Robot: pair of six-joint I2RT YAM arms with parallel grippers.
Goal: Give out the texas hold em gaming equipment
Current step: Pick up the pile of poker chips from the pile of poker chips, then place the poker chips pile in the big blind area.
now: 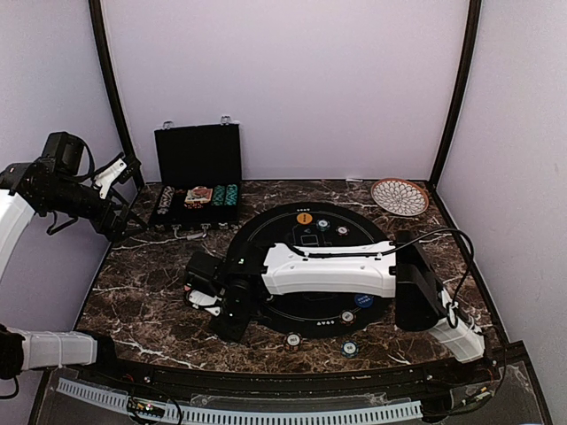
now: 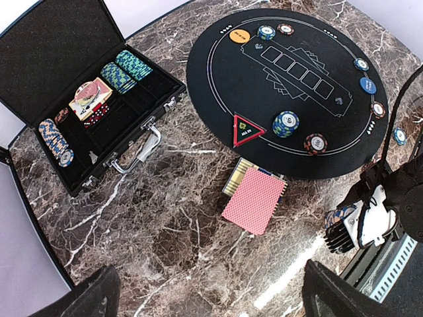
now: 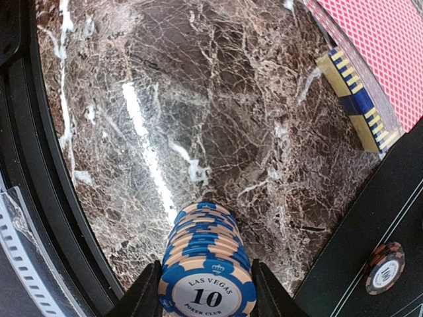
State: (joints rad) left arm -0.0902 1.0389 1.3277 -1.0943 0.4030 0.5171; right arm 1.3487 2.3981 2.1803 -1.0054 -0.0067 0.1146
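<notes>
Left gripper [image 2: 210, 267] hung high over the left side of the counter [image 1: 142, 301], jaws spread wide, nothing between them. Black case [image 1: 199, 177] lay open at the far left, lid up against the back wall, racked chips [image 2: 122, 71] in its tray.

Right arm reached across to the left. Right gripper [image 3: 207, 264] had its fingers pressed on both sides of a peach-and-blue chip stack [image 3: 205, 238], top chip marked 10. Could not tell whether the stack rested on the counter.

Red-backed deck [image 2: 254, 201] lay on a yellow-and-blue card box [image 2: 232, 179], just beside the edge of the round felt mat [image 2: 297, 86].

Orange button [image 1: 304, 218] sat at the mat's far edge, blue button [image 1: 363, 300] at its near right. Patterned plate [image 1: 400, 197] sat in the far right corner.
</notes>
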